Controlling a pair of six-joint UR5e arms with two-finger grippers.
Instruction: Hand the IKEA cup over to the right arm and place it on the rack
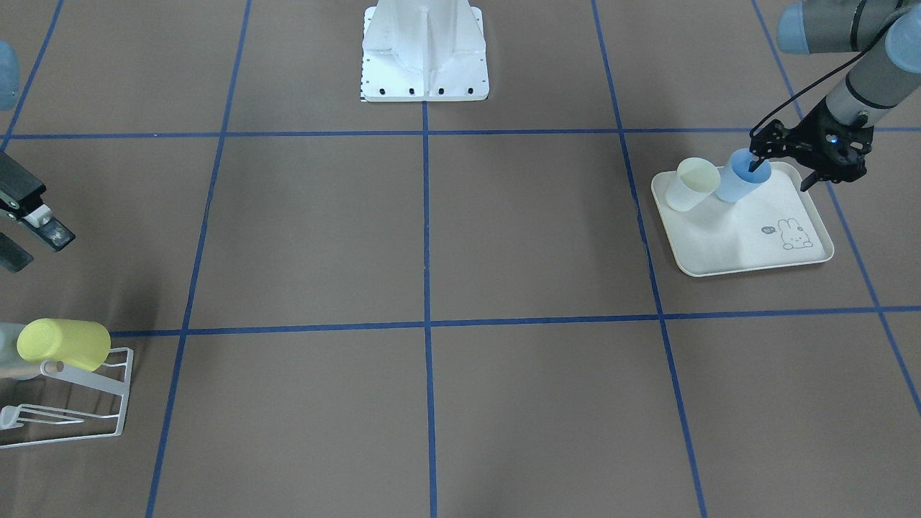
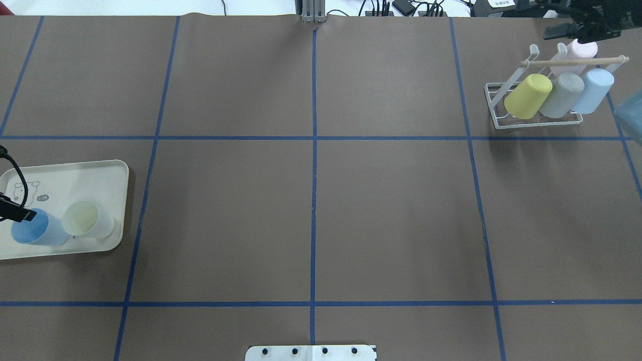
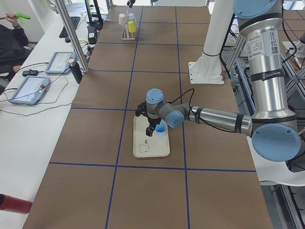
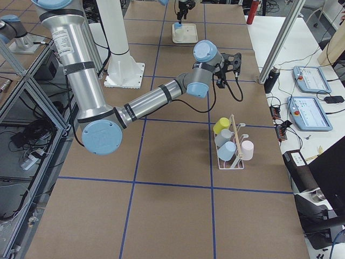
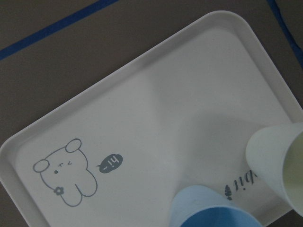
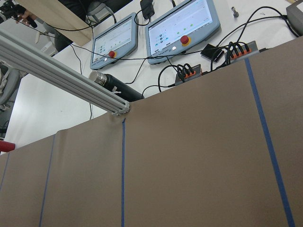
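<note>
Upright blue cup (image 1: 741, 183) at the tray's (image 1: 755, 265) robot-side edge sits directly beneath the left gripper (image 1: 781, 175), fingers spread astride its rim, nothing clamped; right gripper (image 1: 34, 247), parted and empty, well apart.

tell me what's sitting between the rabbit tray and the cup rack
Nothing. In the overhead view, the stretch from the tray to the rack is bare brown table, crossed only by blue tape lines.

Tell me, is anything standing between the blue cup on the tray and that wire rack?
Nothing visible stands on the open table. The cream cup stands right beside the blue cup on the rack's side, on the same tray, and the rack already holds four cups.
</note>
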